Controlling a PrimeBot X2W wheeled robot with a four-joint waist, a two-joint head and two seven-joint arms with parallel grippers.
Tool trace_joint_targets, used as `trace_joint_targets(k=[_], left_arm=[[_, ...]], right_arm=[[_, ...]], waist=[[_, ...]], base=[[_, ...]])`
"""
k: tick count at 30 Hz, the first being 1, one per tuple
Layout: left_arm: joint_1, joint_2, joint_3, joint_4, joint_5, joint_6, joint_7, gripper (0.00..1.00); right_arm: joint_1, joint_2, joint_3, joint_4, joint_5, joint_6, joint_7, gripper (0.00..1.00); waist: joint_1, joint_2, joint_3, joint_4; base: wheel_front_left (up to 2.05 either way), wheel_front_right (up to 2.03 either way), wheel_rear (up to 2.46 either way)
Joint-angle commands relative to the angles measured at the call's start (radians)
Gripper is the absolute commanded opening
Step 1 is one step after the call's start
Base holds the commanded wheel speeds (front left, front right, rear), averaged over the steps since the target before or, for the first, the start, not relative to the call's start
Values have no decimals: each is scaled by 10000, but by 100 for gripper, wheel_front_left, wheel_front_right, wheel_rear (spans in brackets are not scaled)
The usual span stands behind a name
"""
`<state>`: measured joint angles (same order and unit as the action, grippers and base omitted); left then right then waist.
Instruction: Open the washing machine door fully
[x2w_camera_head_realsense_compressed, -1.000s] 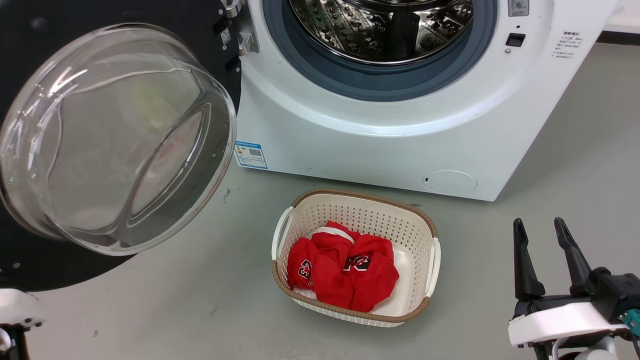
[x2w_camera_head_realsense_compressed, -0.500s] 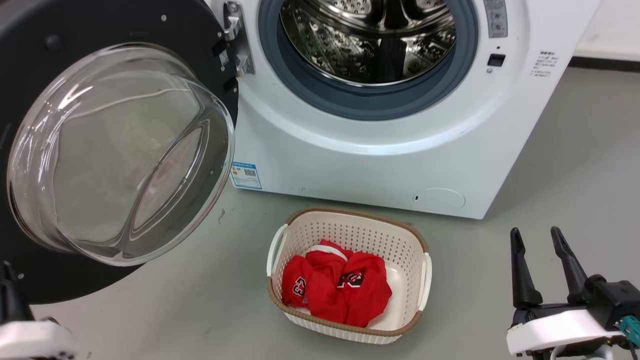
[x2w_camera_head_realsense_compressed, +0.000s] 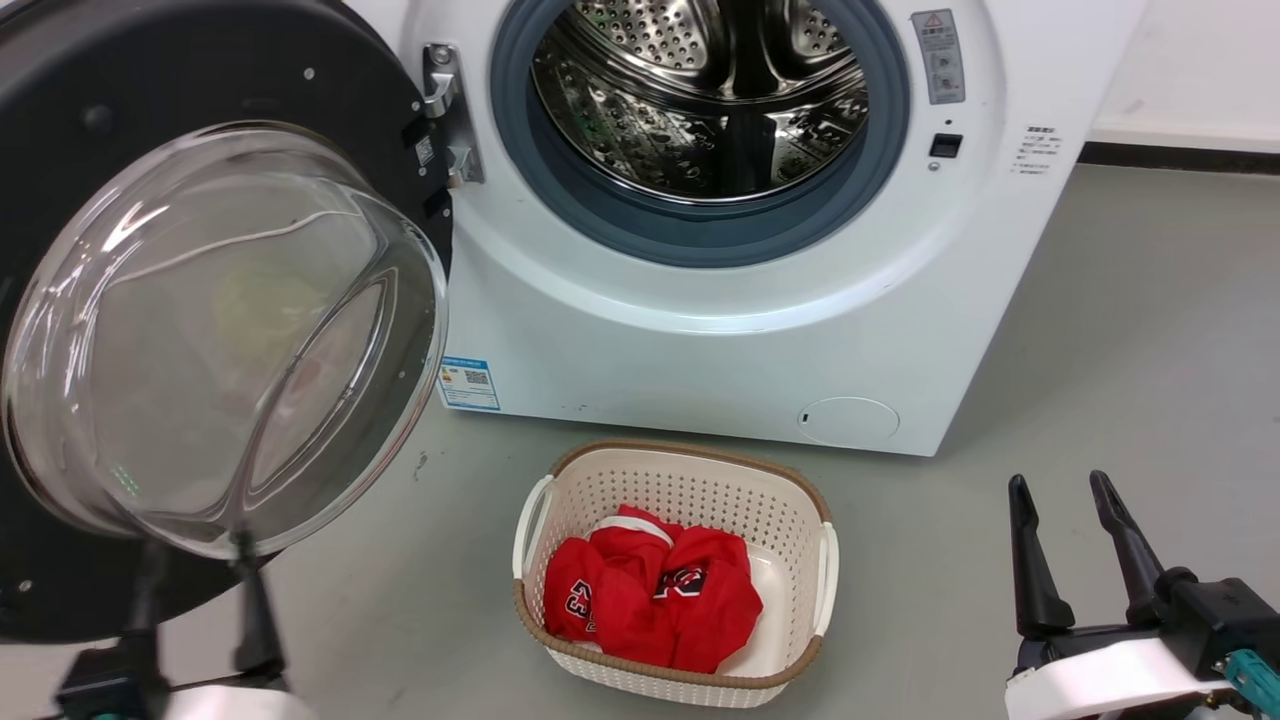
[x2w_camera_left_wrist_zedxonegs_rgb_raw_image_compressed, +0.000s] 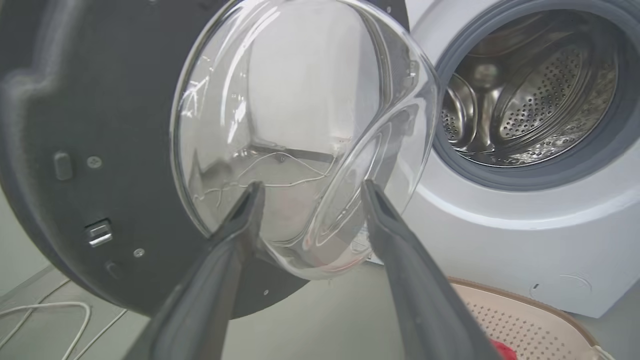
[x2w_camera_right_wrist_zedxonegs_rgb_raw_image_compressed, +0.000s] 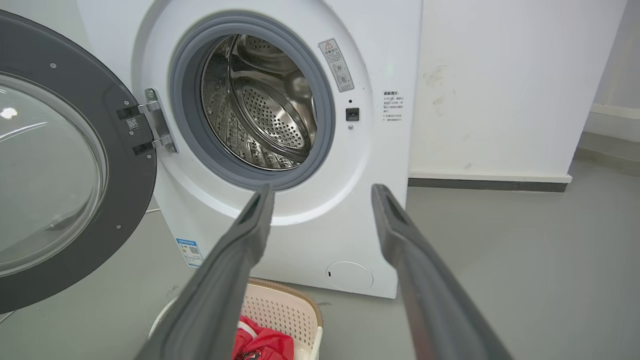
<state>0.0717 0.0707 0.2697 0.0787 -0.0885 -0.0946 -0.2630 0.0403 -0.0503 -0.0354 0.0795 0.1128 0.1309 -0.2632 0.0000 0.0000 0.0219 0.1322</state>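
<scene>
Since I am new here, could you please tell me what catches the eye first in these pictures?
The washing machine door, open wide at the left with its clear glass bowl bulging outward, stands out first. Beside it gapes the steel drum, and a basket holding red clothing sits on the floor before the machine.

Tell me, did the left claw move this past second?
Yes. The left gripper moved toward the washing machine door, fingertips now at its glass rim.
</scene>
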Motion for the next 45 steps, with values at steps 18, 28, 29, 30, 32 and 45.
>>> trace_joint_targets(k=[18,28,29,30,32,45], left_arm=[[-795,-165,-2091,-222,223,-258,-24,100],[-705,-174,-2127,-44,157,-290,-25,100],[-721,-174,-2127,-26,156,-295,-25,100],[-737,-174,-2125,-10,156,-288,-25,100],[-760,-164,-2111,27,141,-295,-25,100],[-583,-157,-2093,402,118,-299,51,0]], right_arm=[[62,5,-43,-324,-439,-3,8,100],[23,5,6,-195,-316,-3,8,100],[16,5,9,-182,-297,-3,7,100],[13,5,14,-169,-279,-3,5,100],[6,5,30,-141,-258,-3,3,100],[127,6,40,142,-208,2,31,0]], waist=[[0,0,-36,-1169],[0,0,-47,-1287],[0,0,-56,-1287],[0,0,-64,-1288],[0,0,-81,-1295],[0,0,-79,-1305]], base=[[0,0,0],[0,0,0],[0,0,0],[0,0,0],[0,0,0],[0,0,0]])
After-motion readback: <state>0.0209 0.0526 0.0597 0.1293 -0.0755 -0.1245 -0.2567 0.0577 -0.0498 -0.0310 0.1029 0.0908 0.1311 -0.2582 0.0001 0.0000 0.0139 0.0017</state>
